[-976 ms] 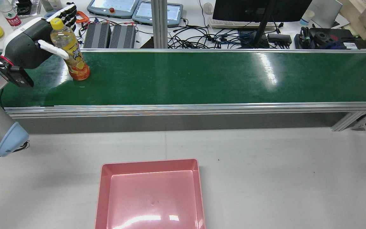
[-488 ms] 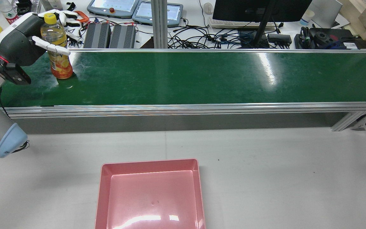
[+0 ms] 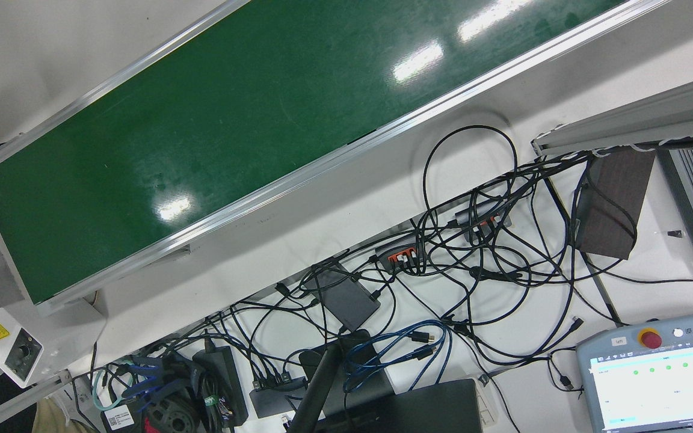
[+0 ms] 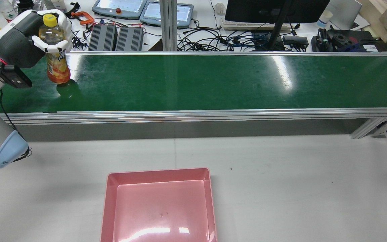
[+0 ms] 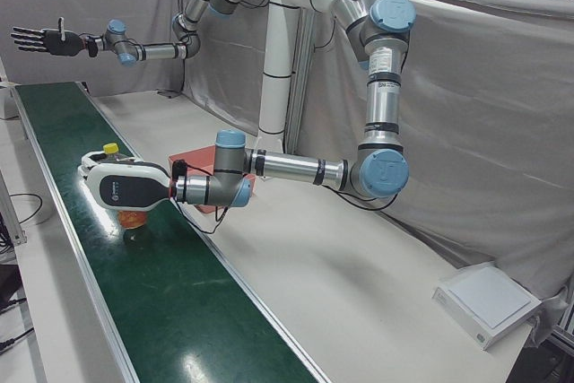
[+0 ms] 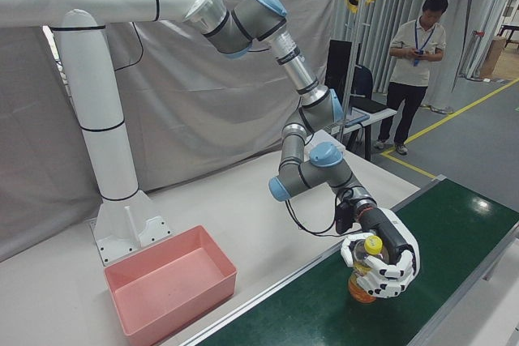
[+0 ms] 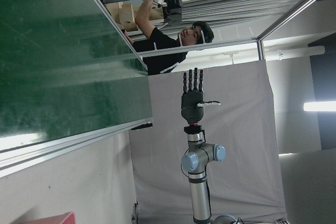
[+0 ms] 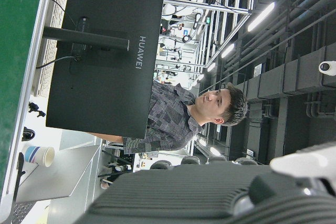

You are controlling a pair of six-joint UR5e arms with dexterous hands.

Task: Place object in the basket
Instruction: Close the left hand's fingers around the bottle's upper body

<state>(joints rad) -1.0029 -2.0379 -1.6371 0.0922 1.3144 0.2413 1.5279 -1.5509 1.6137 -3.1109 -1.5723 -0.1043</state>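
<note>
In the rear view, the left hand was wrapped around a yellow-capped juice bottle at the far left end of the green conveyor belt, its base on or barely above the belt, so pickup looked done and carrying remained. The pink basket sat empty, well apart from the bottle across the belt's near rail, with bare table between. In the left-front view, the right hand hung spread and empty, far beyond the bottle.

Yellow-capped orange bottle, green belt, pink basket.
</note>
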